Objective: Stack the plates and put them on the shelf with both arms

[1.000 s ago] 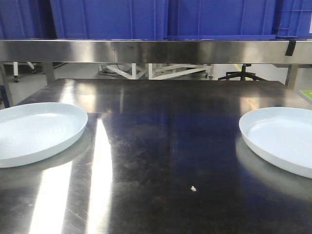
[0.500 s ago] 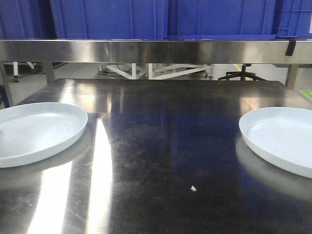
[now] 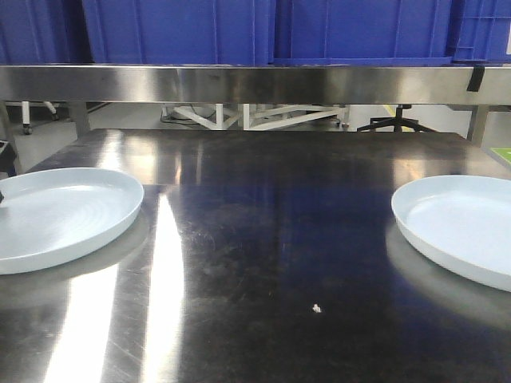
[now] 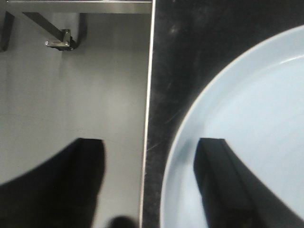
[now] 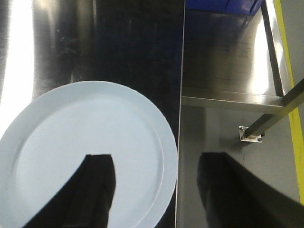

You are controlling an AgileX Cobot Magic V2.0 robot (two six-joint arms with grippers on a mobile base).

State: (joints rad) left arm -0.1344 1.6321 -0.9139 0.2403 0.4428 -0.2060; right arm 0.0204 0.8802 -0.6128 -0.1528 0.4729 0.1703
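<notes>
Seen mainly from the wrists: the left gripper (image 4: 151, 142) hangs open astride the tabletop (image 4: 190, 47) edge — one jaw over the left plate (image 4: 256, 109); the right gripper (image 5: 156, 158) is spread likewise over the right plate (image 5: 71, 137). The front view shows both plates at the tabletop's opposite ends — shelf (image 3: 239, 84) behind.

An industrial workroom or warehouse area was indicated, not a home. A bare, scratched stainless-steel tabletop (image 3: 263, 239) was set beneath a brushed steel shelf (image 3: 239, 84), on which large blue plastic crates (image 3: 184, 32) were lined up. Behind it, a plain grey floor (image 4: 71, 95), white frame legs (image 3: 271, 120) and a swivel chair base (image 3: 397, 124) were seen. A yellow stripe (image 5: 289, 57) was seen along the floor.
</notes>
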